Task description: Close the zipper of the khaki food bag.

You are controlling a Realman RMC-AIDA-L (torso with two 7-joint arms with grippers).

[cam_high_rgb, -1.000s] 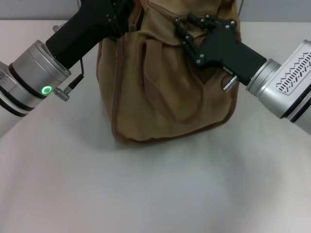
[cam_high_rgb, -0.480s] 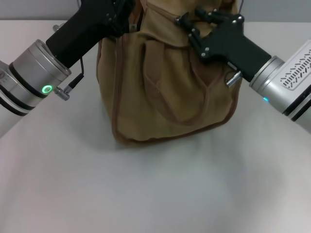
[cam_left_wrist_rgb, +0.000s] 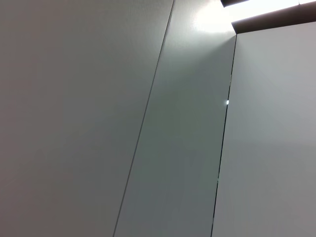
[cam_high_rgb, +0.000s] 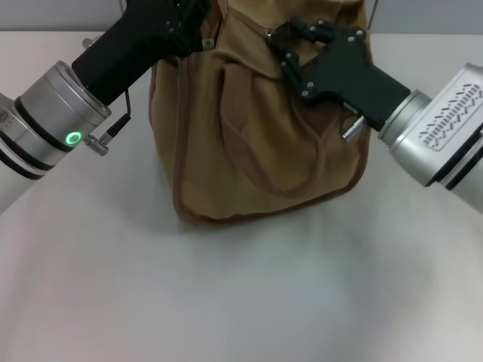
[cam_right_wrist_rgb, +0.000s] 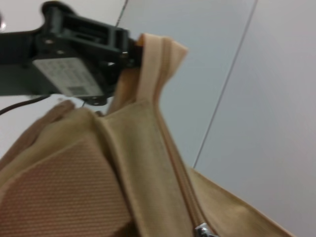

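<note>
The khaki food bag (cam_high_rgb: 249, 151) stands upright at the far middle of the white table (cam_high_rgb: 241, 302), a brown loop handle (cam_high_rgb: 260, 177) hanging down its front. My left gripper (cam_high_rgb: 198, 36) reaches over the bag's top left corner. In the right wrist view my left gripper (cam_right_wrist_rgb: 132, 49) is shut on the raised end strip (cam_right_wrist_rgb: 155, 54) of the bag's top. The zipper (cam_right_wrist_rgb: 177, 173) runs from that strip to a small silver pull tab (cam_right_wrist_rgb: 202, 230) at the picture's edge. My right gripper (cam_high_rgb: 281, 41) rests on the bag's top right of middle.
The left wrist view holds only grey wall panels (cam_left_wrist_rgb: 148, 123). Bare white table lies in front of the bag and to both sides under the arms. A cable and plug (cam_high_rgb: 106, 136) hang from the left wrist.
My right gripper rose and shifted right along the bag's top half a second ago, then came back left and slightly lower. The left arm and the bag stayed put.
</note>
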